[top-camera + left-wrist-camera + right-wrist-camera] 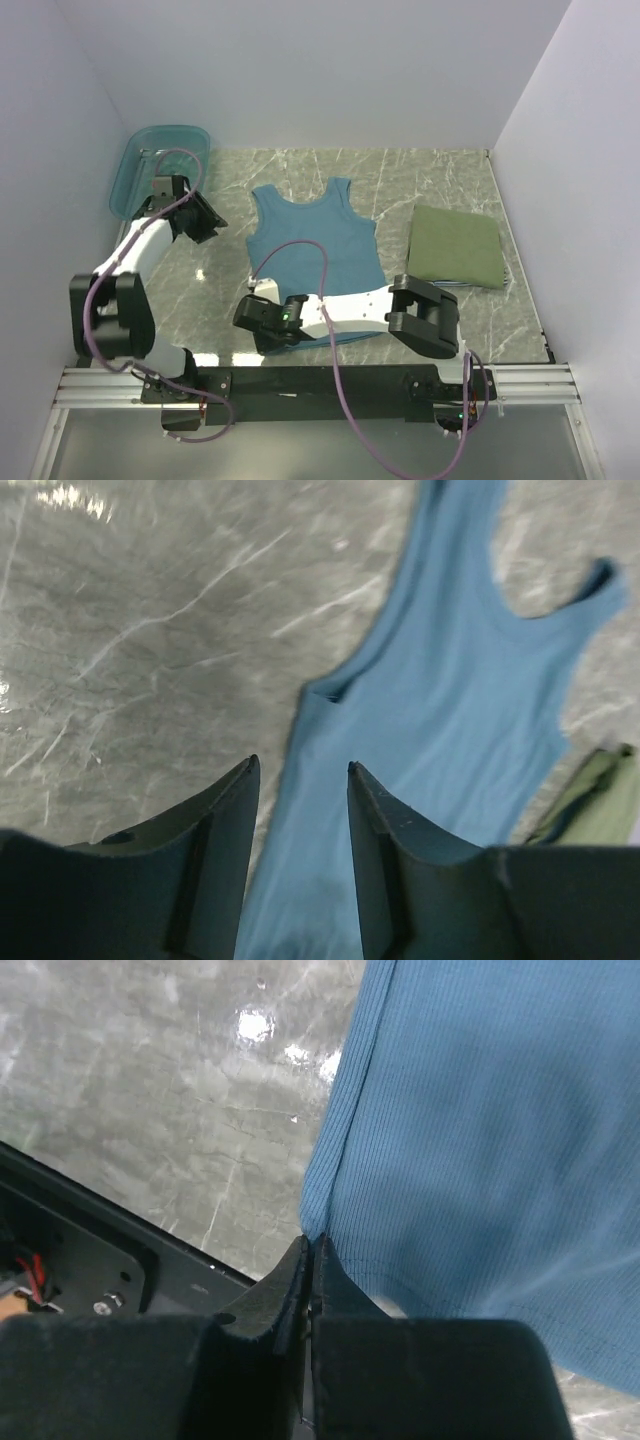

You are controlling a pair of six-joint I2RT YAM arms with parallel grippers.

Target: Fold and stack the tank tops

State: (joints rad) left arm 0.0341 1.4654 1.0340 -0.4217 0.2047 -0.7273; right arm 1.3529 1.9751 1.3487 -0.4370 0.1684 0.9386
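Note:
A teal-blue tank top [315, 240] [460, 680] [480, 1110] lies flat in the middle of the marble table, straps toward the back wall. An olive green tank top [455, 245] [600, 800] lies folded into a rectangle to its right. My right gripper [256, 318] [313, 1240] is low at the blue top's near-left hem corner, its jaws shut on the fabric edge there. My left gripper [205, 218] [300, 765] hovers over bare table just left of the blue top's left strap. It is open, with nothing between its fingers.
A translucent teal basin [150, 160] stands at the back left corner, close behind the left arm. White walls close in the table on three sides. The black mounting rail [90, 1250] runs along the near edge right by the right gripper.

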